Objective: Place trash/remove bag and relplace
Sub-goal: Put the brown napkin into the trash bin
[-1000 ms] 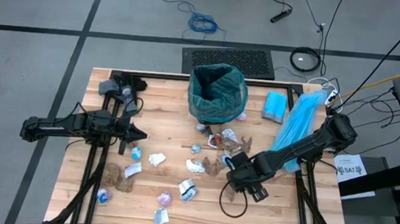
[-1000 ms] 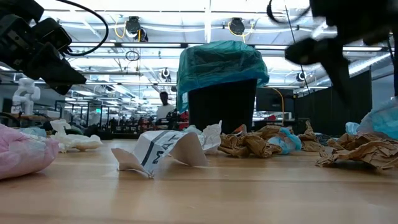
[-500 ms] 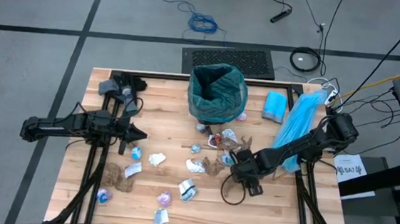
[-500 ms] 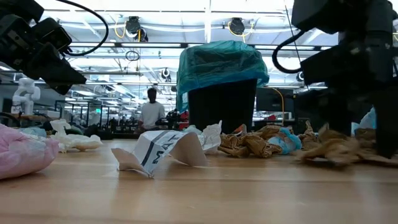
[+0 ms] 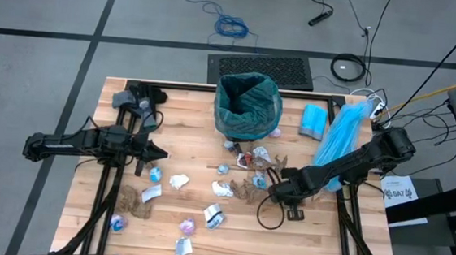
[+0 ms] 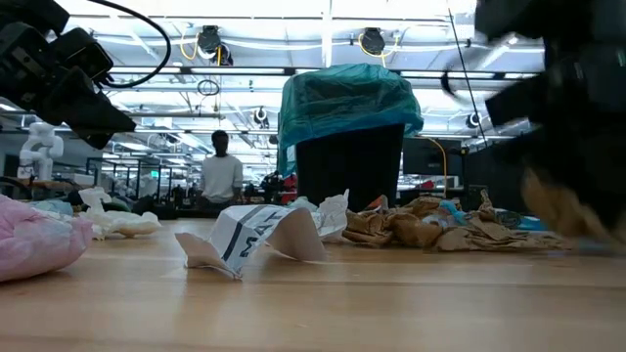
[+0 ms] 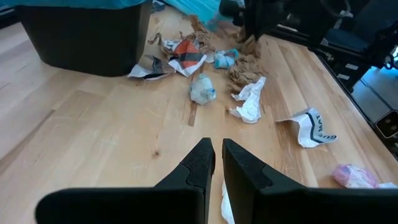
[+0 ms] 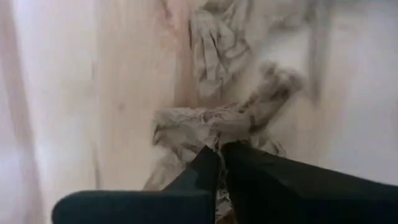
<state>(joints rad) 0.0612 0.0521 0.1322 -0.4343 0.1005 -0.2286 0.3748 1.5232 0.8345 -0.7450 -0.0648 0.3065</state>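
Note:
The black bin (image 5: 247, 117), lined with the dark teal bag (image 5: 249, 97), stands at the table's far middle. Trash lies scattered in front of it: brown paper wads (image 5: 248, 186), white wrappers (image 5: 179, 181) and a brown wad at the near left (image 5: 135, 203). My right gripper (image 8: 219, 149) points down at the right end of the pile, just right of the table's middle, and is shut on a brown paper wad (image 8: 211, 124). In the low view it is a dark blur (image 6: 577, 147). My left gripper (image 7: 217, 155) hovers at the table's left, shut, with nothing in it. My right gripper pinches a crumpled brown paper wad between its two fingers, on the wad's near edge (image 8: 214, 142). The fingers come from above, pointing down. The rest of the wad spreads out beyond the fingertips. Blur hides whether it is clear of the table.
A sky-blue plastic bag (image 5: 337, 140) and a pale blue packet (image 5: 314, 120) lie at the far right. More scraps sit at the near middle (image 5: 213, 217) and near left (image 5: 116, 222). A dark lump (image 5: 136, 100) lies at the far left. A person walks in the room behind (image 6: 220, 176).
My right gripper has gone down and toward the table's far edge, into the right end of the trash pile, rolling its wrist on the way. Its fingers stood apart around the brown paper wad half a second ago and have now shut on it.

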